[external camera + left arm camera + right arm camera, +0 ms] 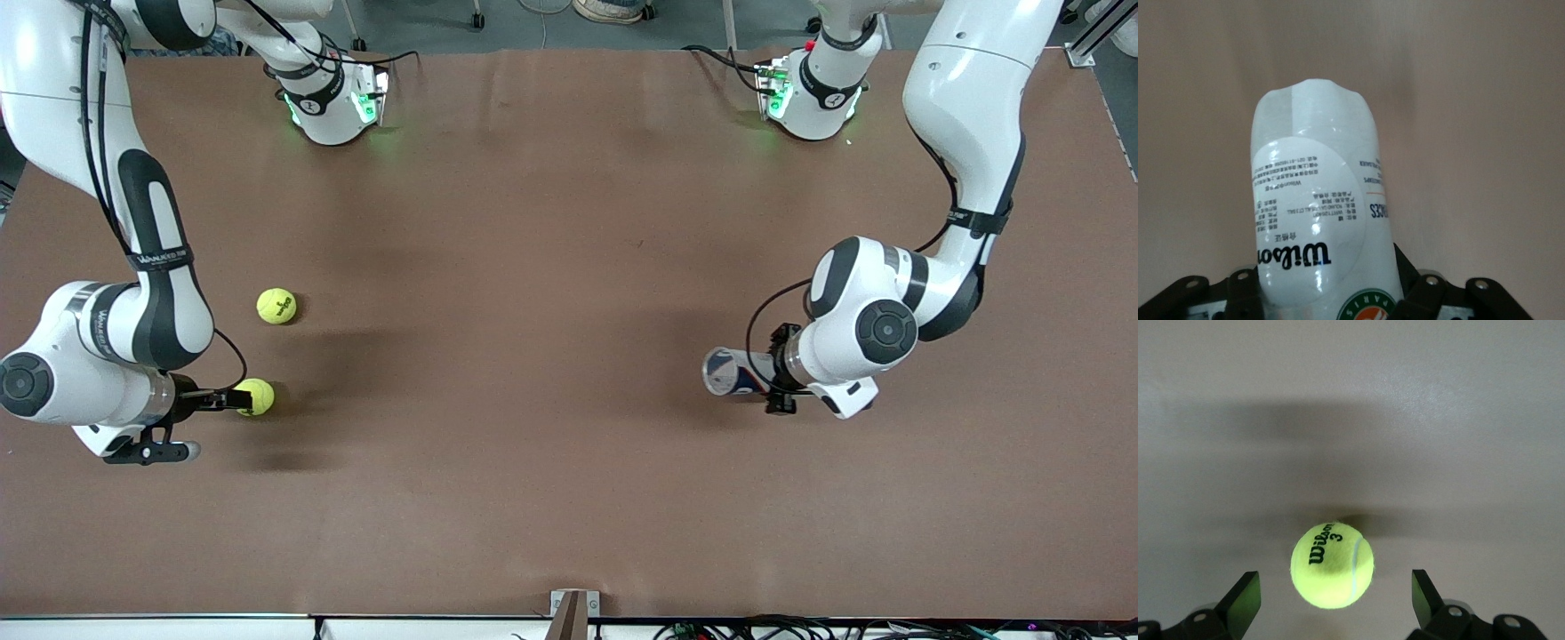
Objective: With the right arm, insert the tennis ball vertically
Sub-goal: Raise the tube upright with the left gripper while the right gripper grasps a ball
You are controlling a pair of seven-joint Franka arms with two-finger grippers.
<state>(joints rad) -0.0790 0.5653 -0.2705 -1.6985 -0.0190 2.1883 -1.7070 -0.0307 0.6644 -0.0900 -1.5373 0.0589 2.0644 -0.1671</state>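
My right gripper [1335,600] has its jaws spread wide with the tennis ball [1332,565] sitting on the tabletop [551,356] centred between them at twelve o'clock, while my left gripper [775,378] is clamped on the can [1321,213].

two tennis balls on the brown table and a ball can held above it

a yellow-green tennis ball [1332,565] printed "wilson 3" rests on the table toward the right arm's end, with a second ball [276,306] near it, farther from the front camera. a clear wilson-labelled can [1321,227] is held on its side above the table in the left gripper, well apart from both.
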